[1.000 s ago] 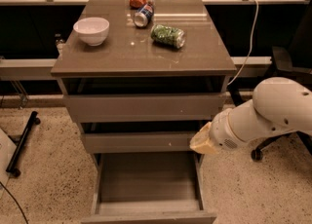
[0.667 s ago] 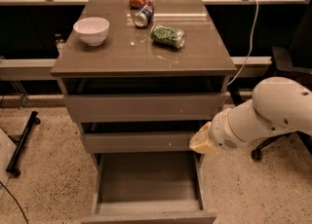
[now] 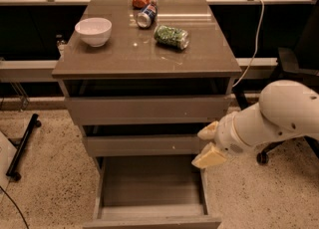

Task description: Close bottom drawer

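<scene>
One bottom drawer (image 3: 149, 183) out frontward, front edge crosswise; gripper open beside it.

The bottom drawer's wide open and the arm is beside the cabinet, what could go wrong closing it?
The gripper sits by the right end of the middle drawer, not at the front of the bottom drawer, so it might nudge the wrong drawer. The front is flat and handleless; a push near its right corner might skew it. A hard slam could roll the blue can lying on top.
</scene>
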Controlling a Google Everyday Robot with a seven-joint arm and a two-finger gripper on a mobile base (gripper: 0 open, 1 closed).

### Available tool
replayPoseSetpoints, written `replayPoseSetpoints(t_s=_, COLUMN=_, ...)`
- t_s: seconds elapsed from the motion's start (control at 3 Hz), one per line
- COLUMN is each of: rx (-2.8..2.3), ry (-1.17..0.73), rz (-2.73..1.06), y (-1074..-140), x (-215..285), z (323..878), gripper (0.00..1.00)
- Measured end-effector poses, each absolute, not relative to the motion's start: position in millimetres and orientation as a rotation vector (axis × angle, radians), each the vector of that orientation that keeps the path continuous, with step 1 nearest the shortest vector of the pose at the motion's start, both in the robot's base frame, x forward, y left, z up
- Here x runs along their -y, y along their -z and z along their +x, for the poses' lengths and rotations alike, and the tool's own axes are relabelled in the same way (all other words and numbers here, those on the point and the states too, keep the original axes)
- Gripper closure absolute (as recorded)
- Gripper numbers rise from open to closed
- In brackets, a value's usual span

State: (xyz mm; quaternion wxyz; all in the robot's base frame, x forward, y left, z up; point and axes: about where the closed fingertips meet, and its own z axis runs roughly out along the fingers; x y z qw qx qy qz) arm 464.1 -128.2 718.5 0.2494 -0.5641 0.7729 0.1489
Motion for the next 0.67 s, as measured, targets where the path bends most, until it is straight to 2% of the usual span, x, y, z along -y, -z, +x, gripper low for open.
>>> replayPoseSetpoints(t_s=0.67, rx=-2.178, ry=-0.458, rz=-1.517, y=-667.5, x=135.8, z=459.7, gripper=0.92)
